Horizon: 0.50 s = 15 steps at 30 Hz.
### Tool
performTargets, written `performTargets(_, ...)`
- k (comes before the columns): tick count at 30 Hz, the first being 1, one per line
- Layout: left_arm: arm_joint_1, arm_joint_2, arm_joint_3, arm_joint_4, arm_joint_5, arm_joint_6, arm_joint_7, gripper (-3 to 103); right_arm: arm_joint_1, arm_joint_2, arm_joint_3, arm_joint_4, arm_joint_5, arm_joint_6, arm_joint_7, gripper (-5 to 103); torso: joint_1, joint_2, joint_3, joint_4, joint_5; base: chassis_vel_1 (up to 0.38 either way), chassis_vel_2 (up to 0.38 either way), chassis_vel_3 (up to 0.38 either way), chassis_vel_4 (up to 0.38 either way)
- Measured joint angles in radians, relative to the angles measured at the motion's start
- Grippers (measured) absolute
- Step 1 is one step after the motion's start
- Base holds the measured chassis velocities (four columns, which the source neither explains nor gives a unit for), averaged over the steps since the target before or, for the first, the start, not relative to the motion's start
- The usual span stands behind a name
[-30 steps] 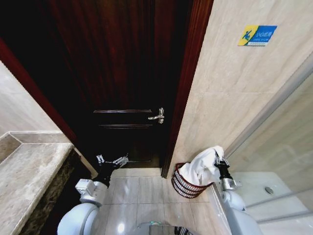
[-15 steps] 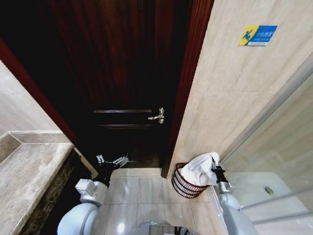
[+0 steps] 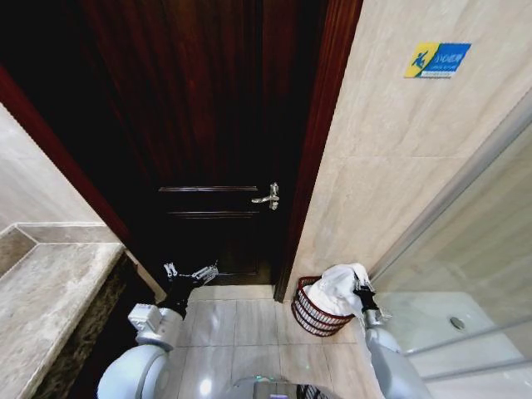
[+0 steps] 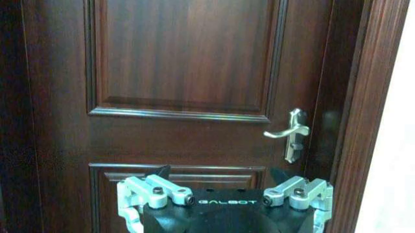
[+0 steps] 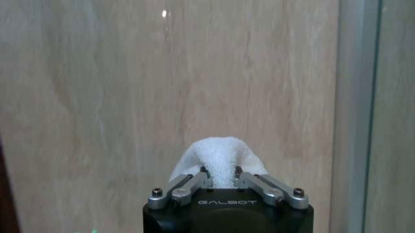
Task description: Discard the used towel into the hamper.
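White towel [image 3: 339, 288] lies bunched over the hamper [image 3: 314, 315], by the wall beside the door [image 3: 208, 125]; right gripper [image 3: 362, 293] pinches its edge, jaws narrow on cloth; left gripper [image 3: 186, 273] idles splayed wide; drop step, I judge; next: release above the rim.
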Motion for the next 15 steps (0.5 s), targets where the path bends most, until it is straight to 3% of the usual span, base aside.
performTargets(15, 0.000, 0.000, 0.000, 0.000, 0.000, 0.000, 0.000, 100, 0.084, 0.032, 0.014, -0.112, -0.134, -0.093, -0.039, 10, 0.000, 0.000, 0.000, 0.0002, -0.0001, 0.000, 0.000, 0.000, 0.000)
